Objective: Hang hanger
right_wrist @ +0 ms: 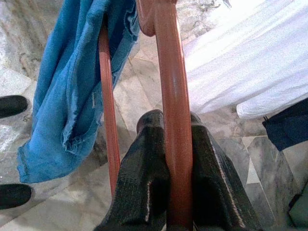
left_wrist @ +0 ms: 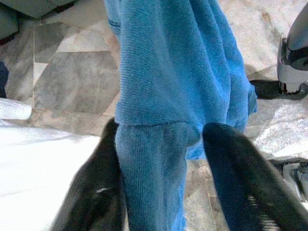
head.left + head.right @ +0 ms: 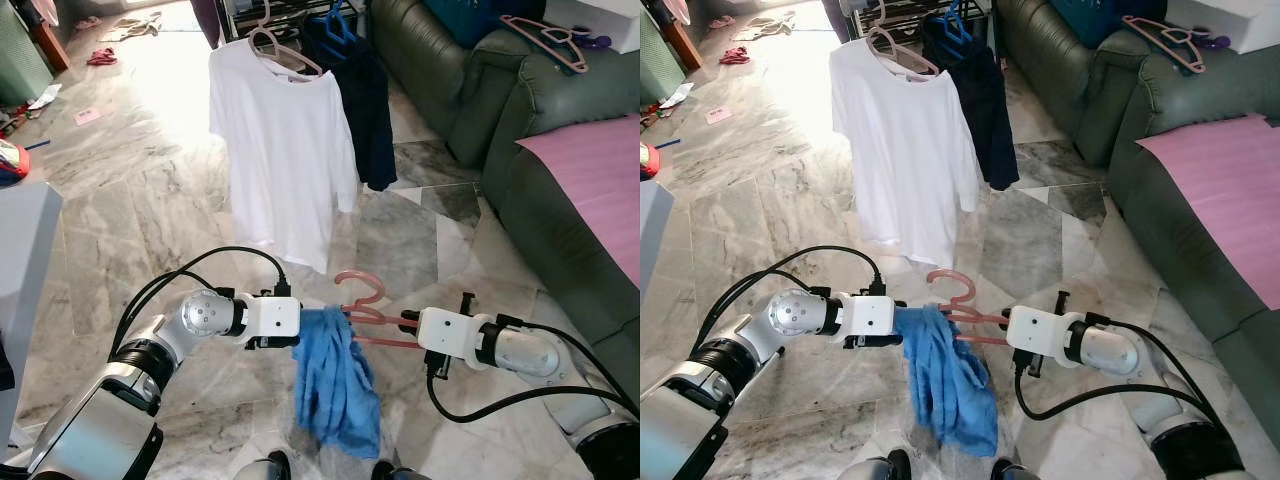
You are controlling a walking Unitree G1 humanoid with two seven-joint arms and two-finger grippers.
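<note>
Down in front of the robot, between its two arms and above the marble floor point(image 3: 120, 230), a pink hanger point(image 3: 362, 300) lies nearly flat, hook curling upward, with a blue garment point(image 3: 335, 380) bunched over its left half and hanging down toward the robot's black feet point(image 1: 12, 106).

The right tool point(image 1: 175, 159) is clenched on the hanger's thicker bar, one black finger pressed to each side of it in the right wrist view; the thinner bar runs just beside, with blue cloth draped over it. The left tool point(image 2: 161, 149) reaches in from the other side, its two fingers point(image 2: 240, 173) straddling a fold of the blue garment. The cloth sits between them and touches the one finger, while the other stands a little off it, so whether it truly grips I cannot tell.

Just beyond the arms hangs a white T-shirt point(image 3: 285, 150) on a pale pink hanger point(image 3: 280, 45), and beside it a dark navy garment point(image 3: 365, 100) on a blue hanger point(image 3: 335, 22), both off a rack at the far end. To the robot's right stands a dark green sofa point(image 3: 470, 90) with a pink cloth point(image 3: 600, 180) spread on its seat and another pink hanger point(image 3: 550, 38) lying on its arm. Bits of clothing point(image 3: 100, 55) lie on the floor far off to the left.
</note>
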